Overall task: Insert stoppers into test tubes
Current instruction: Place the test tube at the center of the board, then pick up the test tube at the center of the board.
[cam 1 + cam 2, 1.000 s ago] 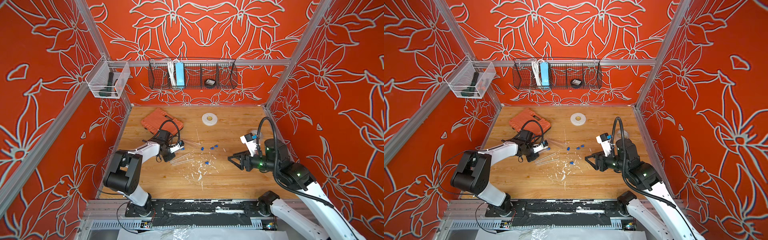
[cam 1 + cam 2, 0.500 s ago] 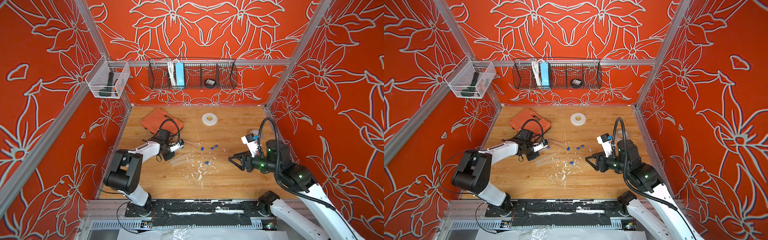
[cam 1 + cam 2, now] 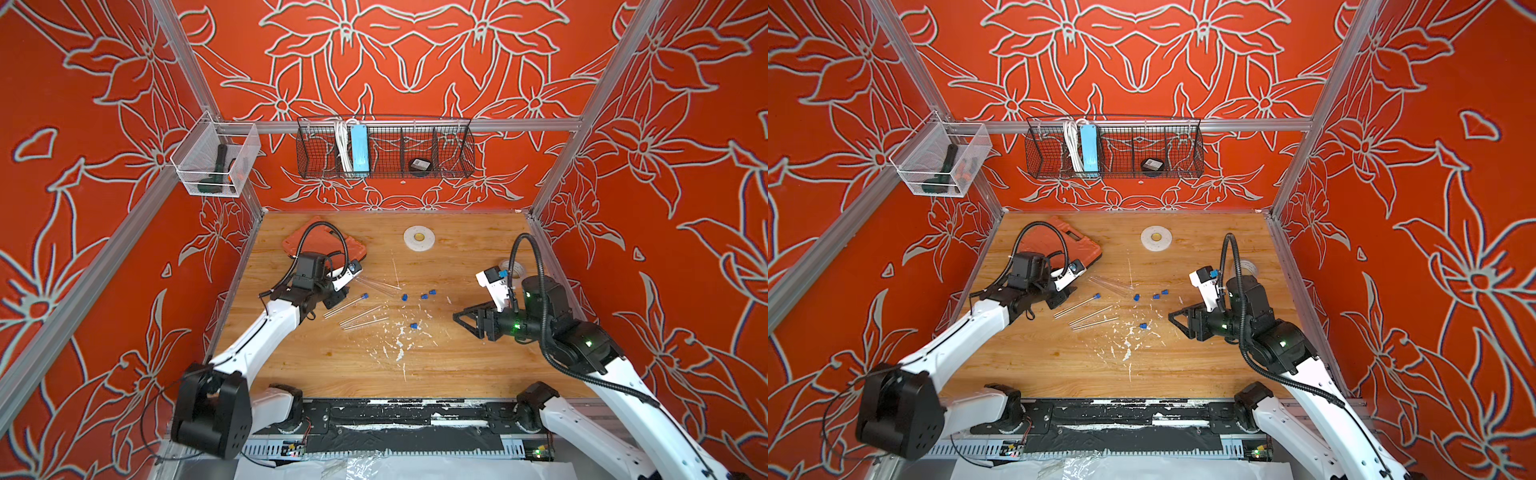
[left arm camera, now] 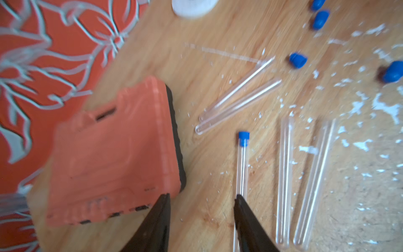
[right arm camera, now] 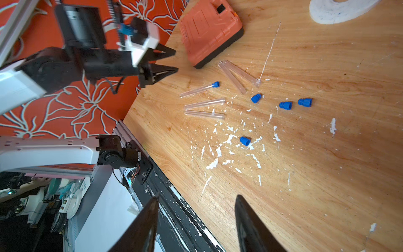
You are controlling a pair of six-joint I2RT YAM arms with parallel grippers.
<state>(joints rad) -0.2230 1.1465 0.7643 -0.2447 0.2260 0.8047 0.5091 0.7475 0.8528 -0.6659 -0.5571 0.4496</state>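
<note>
A test tube (image 4: 242, 165) with a blue stopper (image 4: 243, 138) in its mouth lies flat on the wood. My left gripper (image 4: 201, 196) stands open at that tube's closed end, with one fingertip over the tube and bare wood between the jaws. In a top view the left gripper (image 3: 334, 296) sits just left of the capped tube (image 3: 345, 306). Two bare tubes (image 3: 363, 320) lie beside it and two more (image 3: 378, 286) lie behind. Several loose stoppers (image 3: 424, 296) dot the middle. My right gripper (image 5: 196, 197) hangs open and empty over the front right of the table (image 3: 415, 374).
An orange tool case (image 3: 328, 245) lies behind the left gripper. A white tape roll (image 3: 419, 238) sits at the back, and another roll (image 3: 513, 268) is half hidden behind the right arm. White paint flecks (image 3: 399, 353) mark the wood. A wire basket (image 3: 384, 147) hangs on the back wall.
The left gripper has opened and let go of the capped tube, which now lies on the table. The right arm has hardly moved.
</note>
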